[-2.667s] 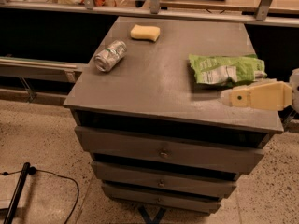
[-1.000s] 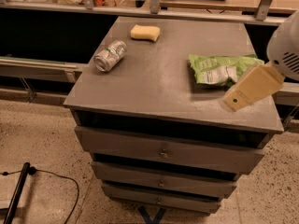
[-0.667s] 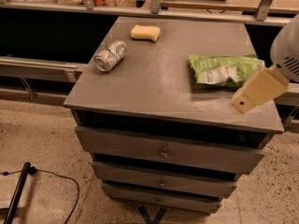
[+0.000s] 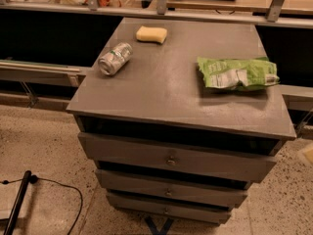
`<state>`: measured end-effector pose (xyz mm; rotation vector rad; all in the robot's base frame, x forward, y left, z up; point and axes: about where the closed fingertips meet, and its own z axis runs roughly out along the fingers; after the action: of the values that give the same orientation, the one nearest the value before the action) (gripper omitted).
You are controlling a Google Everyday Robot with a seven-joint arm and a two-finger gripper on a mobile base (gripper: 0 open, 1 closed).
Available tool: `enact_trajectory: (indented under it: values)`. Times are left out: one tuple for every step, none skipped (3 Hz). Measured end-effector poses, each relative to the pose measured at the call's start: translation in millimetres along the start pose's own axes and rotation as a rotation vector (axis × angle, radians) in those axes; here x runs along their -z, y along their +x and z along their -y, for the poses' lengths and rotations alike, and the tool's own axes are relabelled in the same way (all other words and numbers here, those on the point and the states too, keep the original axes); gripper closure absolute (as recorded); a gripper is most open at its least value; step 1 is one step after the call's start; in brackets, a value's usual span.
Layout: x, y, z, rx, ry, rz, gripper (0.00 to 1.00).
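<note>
Pulled away from beside the green chip bag [image 4: 238, 73]: claw [image 4: 308, 153], now only a pale blur at the right edge, above the level of the table [image 4: 161, 97] top, width impossible to tell. Bag flat on the table's right side. Well to its left, can [image 4: 115, 58] on its side; behind that, yellow sponge [image 4: 151, 34].

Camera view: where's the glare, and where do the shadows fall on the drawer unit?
Camera view: soft sheen on the grey top between can and chip bag; dark shadow under its front lip; gripper a pale patch at right edge.
</note>
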<state>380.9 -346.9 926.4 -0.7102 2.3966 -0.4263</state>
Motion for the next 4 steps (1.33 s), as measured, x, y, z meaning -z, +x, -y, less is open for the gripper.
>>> enact_trajectory:
  values:
    - [-27,51,12,-0.078,-0.001,0.074,0.00]
    - [-48,84,24,-0.153,0.049,0.166,0.00]
    - [-81,75,49,-0.229,0.090,0.314,0.00]
    - [-88,70,84,-0.366,0.069,0.556,0.00]
